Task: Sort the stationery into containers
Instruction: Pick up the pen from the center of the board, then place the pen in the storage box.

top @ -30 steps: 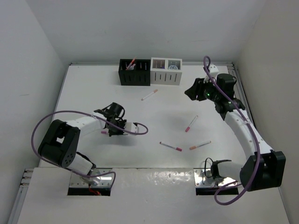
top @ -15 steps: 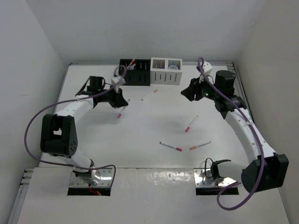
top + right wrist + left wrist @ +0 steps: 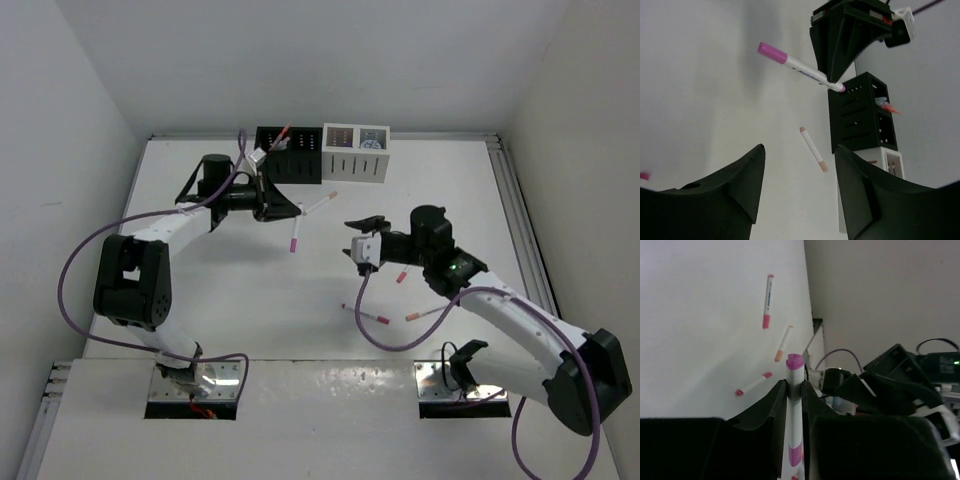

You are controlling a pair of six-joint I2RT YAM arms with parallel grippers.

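My left gripper [image 3: 290, 211] hangs in front of the black container [image 3: 288, 155], shut on a white pen with pink ends [image 3: 294, 240]. In the left wrist view the pen [image 3: 794, 371] stands clamped between the jaws of that gripper [image 3: 794, 384]. My right gripper [image 3: 354, 242] is over the table's middle, open and holding nothing. The right wrist view shows this gripper [image 3: 800, 150] facing the held pen [image 3: 797, 66] and the black container [image 3: 862, 112]. The white container [image 3: 355, 153] stands to the right of the black one. A red pen [image 3: 282, 135] sticks out of the black container.
Loose on the table lie a white-orange pen [image 3: 320, 203] near the containers, a pink-tipped pen [image 3: 366, 315], an orange-tipped pen [image 3: 428, 312] and a pink pen [image 3: 402, 275] partly under the right arm. White walls enclose the table on three sides.
The left arm lifted the pink pen from the left middle of the table and carried it up to the front of the black container. The right arm swung from back right to mid-table and its jaws widened.
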